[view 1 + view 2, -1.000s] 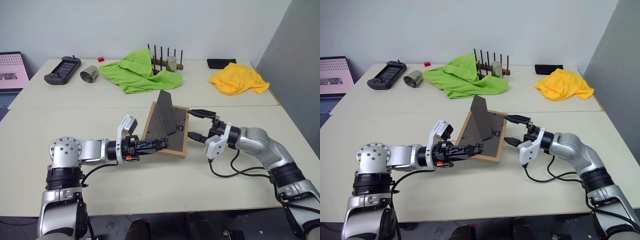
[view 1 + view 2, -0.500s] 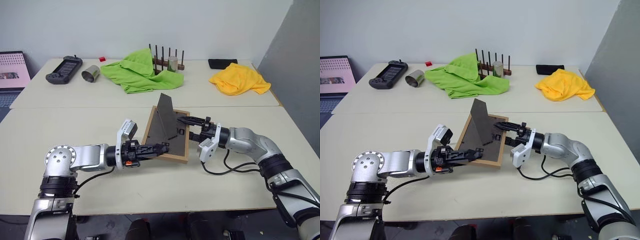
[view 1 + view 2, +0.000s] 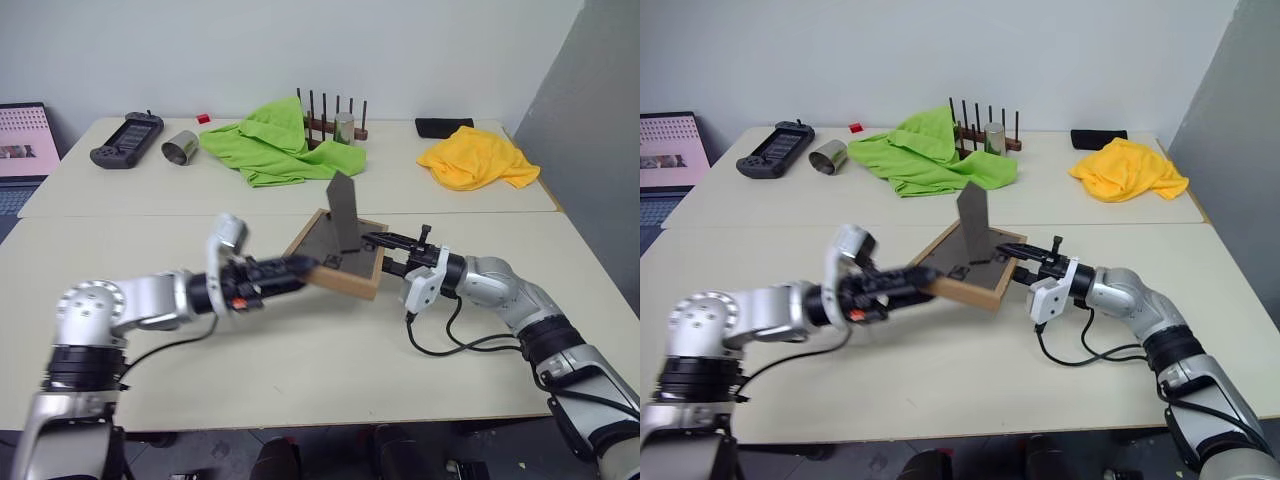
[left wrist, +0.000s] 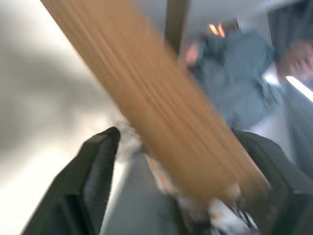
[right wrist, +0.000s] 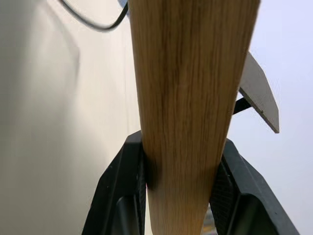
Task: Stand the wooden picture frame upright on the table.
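1. Since a second ago your left gripper (image 3: 300,266) has opened around the near edge of the wooden picture frame (image 3: 340,262), and the frame has dropped from a steep tilt to a much lower one.
2. On the left, your left gripper's fingers (image 4: 100,166) now stand wide apart, with the frame's near wooden edge between them but unclamped.
3. In the middle, the frame sits tilted over the table (image 3: 300,350), dark grey back panel facing up and its fold-out stand (image 3: 343,208) sticking upward.
4. On the right, your right gripper (image 3: 385,252) is pinched on the frame's right wooden edge, one black finger on each face.
5. Beyond, a green cloth (image 3: 275,145) and a yellow cloth (image 3: 475,155) lie on the far table.
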Controlling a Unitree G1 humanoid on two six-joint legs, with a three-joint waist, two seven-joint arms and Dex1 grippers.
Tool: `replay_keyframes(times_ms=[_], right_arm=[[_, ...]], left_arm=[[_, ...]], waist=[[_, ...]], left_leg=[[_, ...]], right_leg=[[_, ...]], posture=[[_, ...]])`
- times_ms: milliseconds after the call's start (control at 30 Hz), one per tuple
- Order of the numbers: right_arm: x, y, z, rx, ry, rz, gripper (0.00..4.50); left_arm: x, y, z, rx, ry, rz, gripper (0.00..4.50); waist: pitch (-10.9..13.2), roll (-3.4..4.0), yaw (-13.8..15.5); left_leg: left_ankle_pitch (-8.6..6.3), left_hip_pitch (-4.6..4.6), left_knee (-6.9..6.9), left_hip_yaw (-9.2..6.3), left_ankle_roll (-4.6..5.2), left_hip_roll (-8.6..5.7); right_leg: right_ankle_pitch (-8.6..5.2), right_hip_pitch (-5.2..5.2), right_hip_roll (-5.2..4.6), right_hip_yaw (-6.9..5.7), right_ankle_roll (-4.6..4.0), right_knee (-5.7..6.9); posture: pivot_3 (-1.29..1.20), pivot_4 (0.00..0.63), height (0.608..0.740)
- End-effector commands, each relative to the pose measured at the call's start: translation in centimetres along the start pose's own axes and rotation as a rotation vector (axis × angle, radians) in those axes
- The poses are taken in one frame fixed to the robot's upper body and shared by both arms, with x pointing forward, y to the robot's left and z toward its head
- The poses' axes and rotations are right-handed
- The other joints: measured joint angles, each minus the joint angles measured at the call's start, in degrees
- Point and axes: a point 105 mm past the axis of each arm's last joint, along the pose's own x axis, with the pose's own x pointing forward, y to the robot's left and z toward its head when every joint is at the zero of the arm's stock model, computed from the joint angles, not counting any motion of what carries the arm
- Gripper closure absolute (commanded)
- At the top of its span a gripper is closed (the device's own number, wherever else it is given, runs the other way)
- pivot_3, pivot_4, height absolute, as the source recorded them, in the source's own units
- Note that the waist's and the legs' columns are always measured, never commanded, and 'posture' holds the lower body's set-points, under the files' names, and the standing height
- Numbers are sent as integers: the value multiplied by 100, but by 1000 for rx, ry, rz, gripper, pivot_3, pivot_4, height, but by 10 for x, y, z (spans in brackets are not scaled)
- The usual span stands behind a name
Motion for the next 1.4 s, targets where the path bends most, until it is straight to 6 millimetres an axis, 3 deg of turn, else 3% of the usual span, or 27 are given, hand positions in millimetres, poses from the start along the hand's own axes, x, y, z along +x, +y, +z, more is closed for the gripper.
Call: replay_keyframes(times_ms=[33,67,133,200,333,500,700,1000,1067,1267,1333,1400], right_arm=[[0,-35,1,396,7,-103,3219],[3,-31,1,593,-2,-60,3219],[6,-27,8,812,-37,20,3219],[12,-37,5,1022,-36,8,3220],[20,-39,-2,1239,-43,59,3220],[23,-31,-17,1312,-4,81,3220],[22,1,-34,1363,70,100,3220],[20,24,-32,1349,99,120,3220],[17,25,-31,1354,104,118,2520],[1,27,-31,1346,147,118,1112],[-10,28,-30,1347,163,119,678],[-34,29,-26,1334,199,127,74]], left_arm=[[-18,-2,23,149,-104,112,0],[-19,1,21,240,-100,191,0],[-18,5,16,380,-79,285,0],[-11,7,9,515,-73,334,0],[-6,13,-6,729,-66,385,0],[-5,20,-8,781,-101,404,0],[-8,26,-7,798,-96,417,0],[-7,31,-5,809,-76,419,0],[-6,32,-5,812,-68,418,0],[-1,34,-4,812,-53,405,0],[0,35,-6,808,-43,397,0],[1,39,-7,807,-25,403,0]], waist=[[1,1,1],[1,0,1],[3,4,7],[4,6,38],[10,15,70],[10,16,139],[11,17,143],[10,17,139],[10,17,141],[11,17,142],[11,17,144],[11,17,159]], left_leg=[[0,0,0,1,1,0],[-1,0,0,0,1,0],[8,-1,0,-9,-15,19],[11,-1,-2,-10,-20,17],[6,-3,-5,-1,-11,13],[3,-9,-6,1,-7,10],[3,-27,-6,0,-6,10],[3,-25,-6,-2,-6,12],[3,-25,-5,-5,-6,12],[3,-26,-5,-6,-7,11],[3,-26,-6,-8,-7,11],[3,-27,-5,-9,-6,11]], right_leg=[[0,0,0,1,0,0],[0,0,-1,-1,0,0],[0,6,1,-10,-2,-4],[-2,6,-1,-15,-5,-2],[-3,0,3,-14,-7,-4],[-3,-5,7,-14,-6,-11],[-3,-16,6,-17,-6,-15],[-3,-16,7,-21,-5,-9],[-3,-14,7,-24,-5,-10],[-3,-14,7,-24,-5,-10],[-3,-14,7,-26,-5,-10],[-3,-13,7,-26,-5,-11]], posture=[[0,150,740],[0,150,740],[0,150,740],[0,150,740],[0,150,740],[0,150,740],[0,150,740],[0,150,740],[0,150,740],[0,150,740],[0,150,740],[0,150,740]])
